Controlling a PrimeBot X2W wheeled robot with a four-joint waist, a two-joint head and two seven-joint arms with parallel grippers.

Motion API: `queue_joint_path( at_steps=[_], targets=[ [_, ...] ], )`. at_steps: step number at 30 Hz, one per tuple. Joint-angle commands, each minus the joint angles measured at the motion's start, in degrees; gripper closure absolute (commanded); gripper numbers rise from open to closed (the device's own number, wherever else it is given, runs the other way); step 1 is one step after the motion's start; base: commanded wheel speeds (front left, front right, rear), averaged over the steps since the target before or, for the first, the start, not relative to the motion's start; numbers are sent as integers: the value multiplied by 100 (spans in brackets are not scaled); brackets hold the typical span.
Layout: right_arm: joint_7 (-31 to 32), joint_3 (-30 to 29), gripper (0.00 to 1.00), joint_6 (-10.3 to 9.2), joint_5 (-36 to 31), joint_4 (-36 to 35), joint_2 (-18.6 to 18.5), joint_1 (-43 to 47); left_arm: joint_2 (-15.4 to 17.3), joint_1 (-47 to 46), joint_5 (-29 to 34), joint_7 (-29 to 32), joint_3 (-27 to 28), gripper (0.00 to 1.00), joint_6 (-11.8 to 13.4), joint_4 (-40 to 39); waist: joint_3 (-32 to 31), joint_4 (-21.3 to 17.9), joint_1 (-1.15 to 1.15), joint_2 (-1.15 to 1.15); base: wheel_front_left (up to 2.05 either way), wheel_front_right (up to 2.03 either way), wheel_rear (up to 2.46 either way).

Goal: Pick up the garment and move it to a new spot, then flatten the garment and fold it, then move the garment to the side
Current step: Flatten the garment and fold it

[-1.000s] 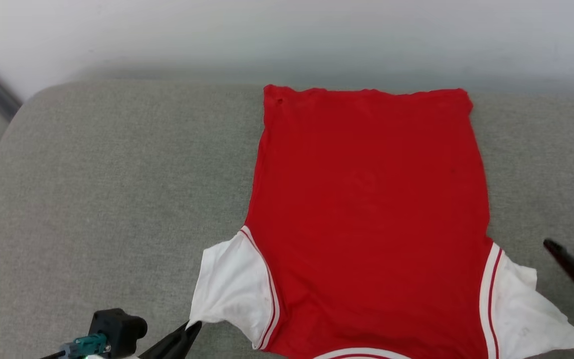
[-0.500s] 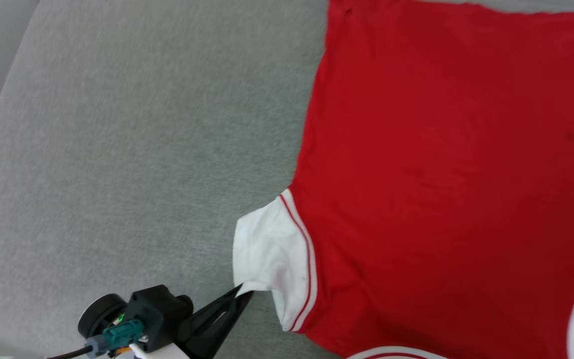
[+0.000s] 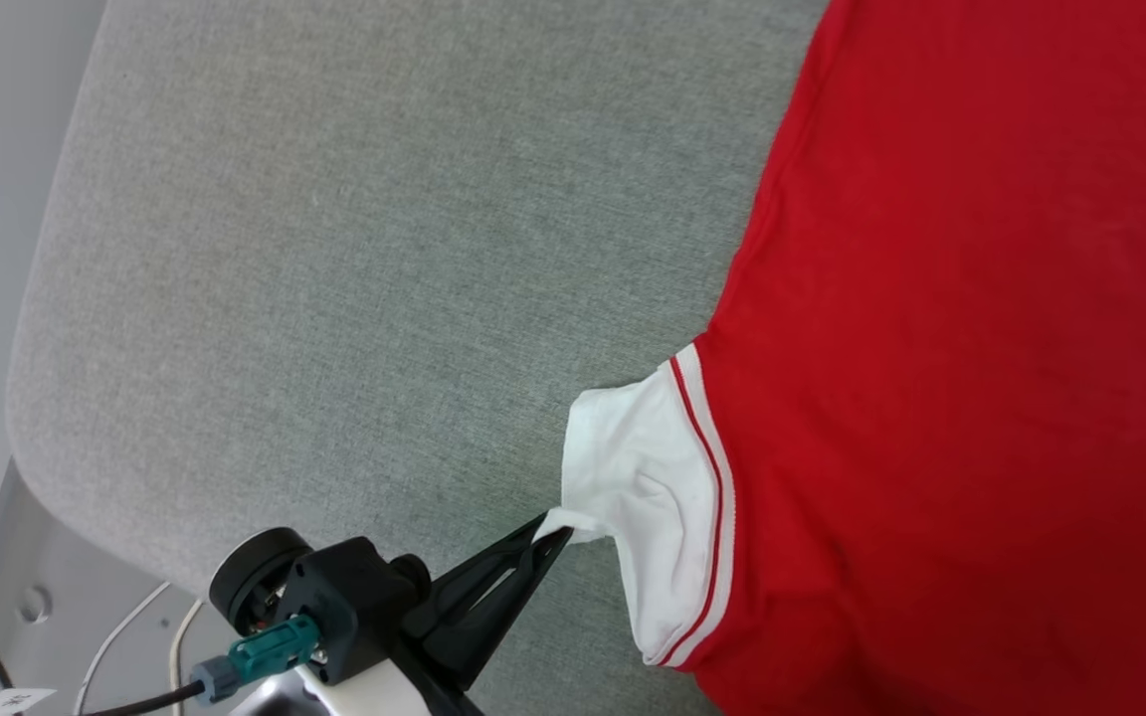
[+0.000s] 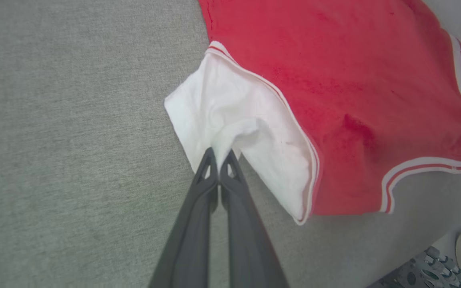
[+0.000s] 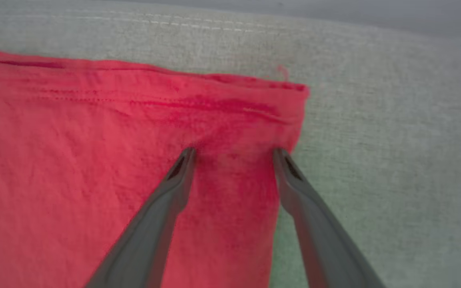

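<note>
left gripper (image 3: 553,533): fingers pressed together, pinching the white sleeve edge of the garment (image 3: 931,348), near 6 o'clock in the head view | garment: red body flat on the grey cushion (image 3: 334,249), lying from 1 to 4 o'clock of that claw | right gripper (image 5: 233,154): fingers spread wide over red cloth, hem at their 12 o'clock

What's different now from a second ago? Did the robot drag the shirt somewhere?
Mostly the head camera swung leftward, so the picture shifted; the garment itself doesn't seem to have moved on the grey cushion. Nothing was newly grabbed or released: the left pincer stays shut on the tip of the white sleeve, and the right pincer stays open, poised over red fabric near the hem corner.
</note>
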Motion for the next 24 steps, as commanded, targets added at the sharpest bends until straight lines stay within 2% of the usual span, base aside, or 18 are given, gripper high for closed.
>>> queue_joint_path(
  at_steps=[1, 5, 6, 7, 16, 24],
  targets=[
    [54, -54, 0, -2, -71, 51, 21, -36, -46, -117, 15, -54, 1, 100, -28, 10, 159, 151, -1, 0, 0, 0, 0],
    [263, -275, 0, -1, -250, 237, 318, 110, -113, -123, 24, -120, 12, 100, -15, 61, 219, 195, -1, 0, 0, 0, 0],
    [342, -258, 5, -1, -286, 264, 357, 198, -125, -121, 16, -144, 19, 100, -6, 72, 229, 196, -1, 0, 0, 0, 0],
    [409, -209, 100, -1, -290, 264, 383, 294, -132, -118, 11, -149, 18, 100, -4, 81, 236, 194, -1, 0, 0, 0, 0],
    [306, -361, 100, -2, -214, 147, 430, 645, -147, -163, -18, -189, 74, 100, 52, 230, -5, -16, -1, 0, 0, 0, 0],
    [78, -642, 100, -3, 150, 182, 634, 1435, -53, 5, -211, -210, 225, 100, 142, 597, -897, -574, -1, 0, 0, 0, 0]
  ],
)
